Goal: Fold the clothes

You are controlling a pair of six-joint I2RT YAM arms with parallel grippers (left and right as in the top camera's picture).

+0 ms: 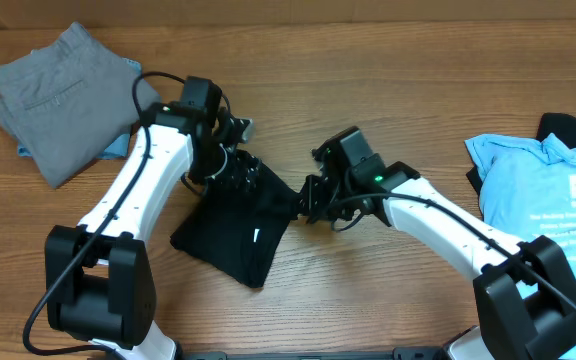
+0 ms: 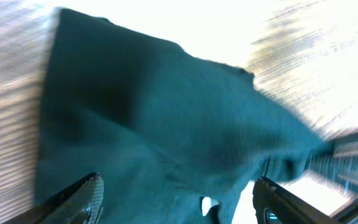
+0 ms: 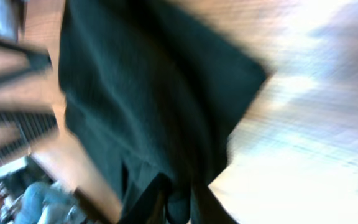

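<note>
Overhead: black shirt lies mid-table, bunched into a rough diamond between the two arms. Upper edge is drawn up between left gripper and right gripper, and one corner points down toward the near edge. Longest stretch runs roughly from the right gripper down-left to the far corner. Small white fleck, maybe a label, shows on the lower right fold. Only this view shows the other clothes clearly. Grey trousers lie folded at far left with a pocket facing up, well apart from the shirt. Blue tee with white print lies at far right, on top of more dark cloth.

Left wrist: blurred. Shirt fills the frame as a broad plain sheet, tinted teal by the camera, over bright wood grain. Left gripper has its fingers spread wide. Cloth lies between and beneath them, with no pinch to be seen. Overhead cannot settle this, as the fingers there are lost against the black cloth.

Right wrist: also blurred. Shirt hangs or stretches away from the camera, with one squared corner toward the right over the wood. Right gripper has its fingers drawn close, pinching a fold of the shirt's edge.

Fabric is matte with no print, with soft creases near both grippers.
</note>
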